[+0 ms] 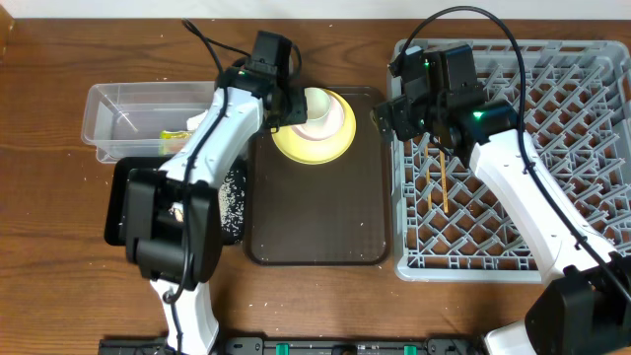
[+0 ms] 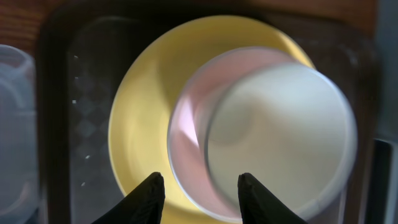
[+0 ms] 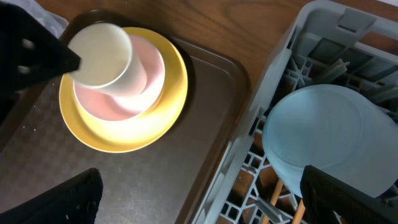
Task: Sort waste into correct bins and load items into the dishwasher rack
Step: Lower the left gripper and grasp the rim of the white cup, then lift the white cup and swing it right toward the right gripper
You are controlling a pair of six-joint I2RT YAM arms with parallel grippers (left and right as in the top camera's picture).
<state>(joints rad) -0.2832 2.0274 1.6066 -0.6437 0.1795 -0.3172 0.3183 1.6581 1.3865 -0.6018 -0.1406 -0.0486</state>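
Your left claw [image 2: 202,186] grips the small white cup [image 2: 280,137], smooth and round, tilted above the pink bowl [image 3: 140,87] nested on the glossy yellow plate [image 1: 335,138]. They sit at the far end of the textured brown tray [image 1: 315,217], whose near half lies bare. Your right claw [image 3: 205,199] hangs wide open over the left edge of the grey lattice dishwasher rack [image 1: 572,108], where the light blue bowl [image 3: 323,137] lies just beside a wooden chopstick [image 1: 444,182].

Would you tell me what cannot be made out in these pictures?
Black tray: overhead, mostly hidden under the left arm.
Small white cup: left wrist, blurred, so the left gripper's hold is unclear.
Chopsticks: right wrist, mostly covered by the light blue bowl.
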